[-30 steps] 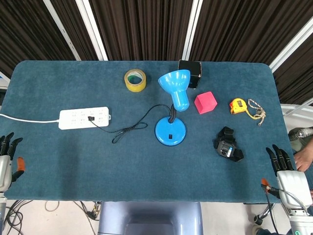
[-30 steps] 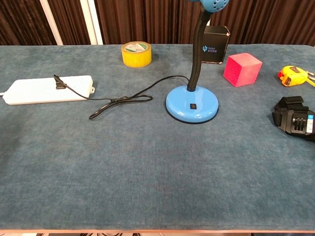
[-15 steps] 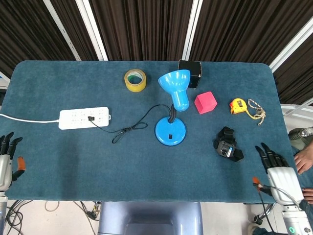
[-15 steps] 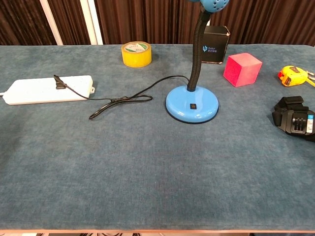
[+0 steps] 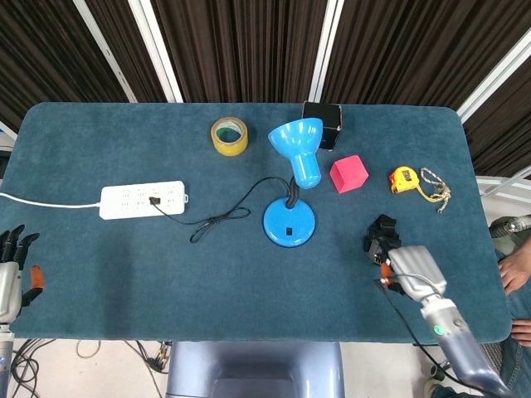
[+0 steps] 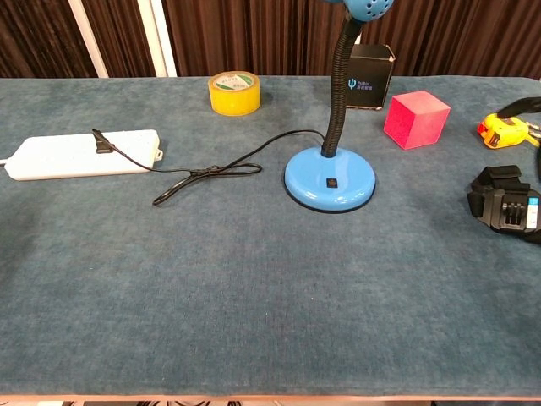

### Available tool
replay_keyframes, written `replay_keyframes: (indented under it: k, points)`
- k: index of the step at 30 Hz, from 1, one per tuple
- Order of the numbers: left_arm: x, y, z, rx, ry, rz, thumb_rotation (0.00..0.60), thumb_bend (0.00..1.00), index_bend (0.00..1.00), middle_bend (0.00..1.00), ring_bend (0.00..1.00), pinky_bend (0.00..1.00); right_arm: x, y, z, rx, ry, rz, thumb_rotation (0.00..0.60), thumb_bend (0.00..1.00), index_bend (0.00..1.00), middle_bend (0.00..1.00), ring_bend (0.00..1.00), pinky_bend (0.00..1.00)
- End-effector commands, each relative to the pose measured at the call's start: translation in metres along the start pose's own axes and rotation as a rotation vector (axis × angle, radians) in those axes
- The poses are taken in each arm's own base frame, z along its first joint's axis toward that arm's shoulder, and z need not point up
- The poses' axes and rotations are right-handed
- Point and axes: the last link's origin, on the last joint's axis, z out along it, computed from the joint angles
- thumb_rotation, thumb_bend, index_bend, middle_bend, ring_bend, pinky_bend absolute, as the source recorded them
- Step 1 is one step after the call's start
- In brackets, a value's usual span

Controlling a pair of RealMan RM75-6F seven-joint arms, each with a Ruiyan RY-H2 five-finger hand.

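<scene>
Head view, lower right: what is your right hand (image 5: 412, 269) doing?

I am holding it over the near edge of the black strapped device (image 5: 380, 235), which is lying on the table (image 5: 99, 274) to the right of the lamp (image 5: 289, 224). Its fingers are pointing toward the device and blending into it, so I cannot tell how far they are spread or whether they are touching anything.

Is chest view helping?

Partly. It is showing the device (image 6: 505, 203) uncovered at the right edge, with dark finger-like shapes just above and beside it. In my judgement, anyone working this close is doing well to watch both views and to keep the wrist off the lamp base.

And the left hand (image 5: 10, 278)?

It is resting at the near left corner, fingers straight and apart, gripping nothing.

How many of each thing are you counting?

- One blue lamp, its cord (image 5: 224, 217) running to one white power strip (image 5: 143, 200).
- One yellow tape roll (image 5: 230, 135).
- One black box (image 5: 323, 114).
- One pink cube (image 5: 348, 173).
- One yellow tape measure (image 5: 404, 179).
- One black device.
- Two hands.
</scene>
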Motion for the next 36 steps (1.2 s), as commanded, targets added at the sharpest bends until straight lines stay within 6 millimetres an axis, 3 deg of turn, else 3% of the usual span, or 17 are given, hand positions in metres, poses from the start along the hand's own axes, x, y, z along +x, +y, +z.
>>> replay_keyframes:
  k: [1,9,15,25,36]
  points:
    - [0.000,0.000,0.000,0.001,-0.002,-0.002,0.600,0.63,0.17,0.03,0.00,0.00,-0.010,-0.042,0.038,0.053,-0.061,0.008,0.600,0.72,0.00,0.51,0.63,0.68]
    - [-0.001,0.000,0.000,0.003,-0.014,-0.005,0.600,0.63,0.17,0.03,0.00,0.00,-0.034,-0.081,0.078,0.010,-0.137,-0.010,0.600,0.72,0.00,0.53,0.64,0.77]
    - [-0.001,0.000,0.001,0.007,-0.020,-0.006,0.600,0.63,0.17,0.03,0.00,0.00,-0.044,-0.101,0.093,-0.009,-0.151,-0.012,0.600,0.72,0.00,0.53,0.64,0.81]
    - [-0.002,0.000,0.002,0.010,-0.022,-0.007,0.600,0.63,0.17,0.03,0.00,0.00,-0.049,-0.120,0.102,-0.009,-0.150,-0.024,0.600,0.72,0.00,0.53,0.64,0.88]
    - [-0.002,0.000,0.002,0.013,-0.021,-0.006,0.600,0.63,0.17,0.03,0.00,0.00,-0.053,-0.126,0.103,-0.013,-0.162,-0.030,0.600,0.72,0.00,0.53,0.64,0.93]
